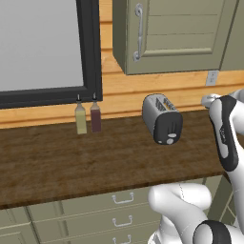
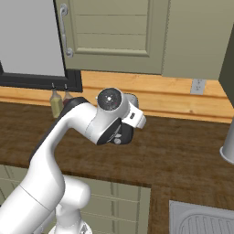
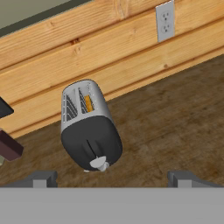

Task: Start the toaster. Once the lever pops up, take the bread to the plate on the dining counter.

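Observation:
The silver-grey toaster stands at the back of the dark wood worktop, its black end panel turned toward me with the light round knob at its bottom. The lever is light enough to tell apart from that panel. A golden slice of bread sits down in one slot. My gripper hangs back from the toaster, open, with its fingertips wide apart and nothing between them. In the right base view my own arm covers most of the toaster. The plate and the dining counter are out of view.
Two bottles stand left of the toaster under a dark-framed window. A wall cabinet hangs above. A wall outlet is right of the toaster; a sink lies at the worktop's right end.

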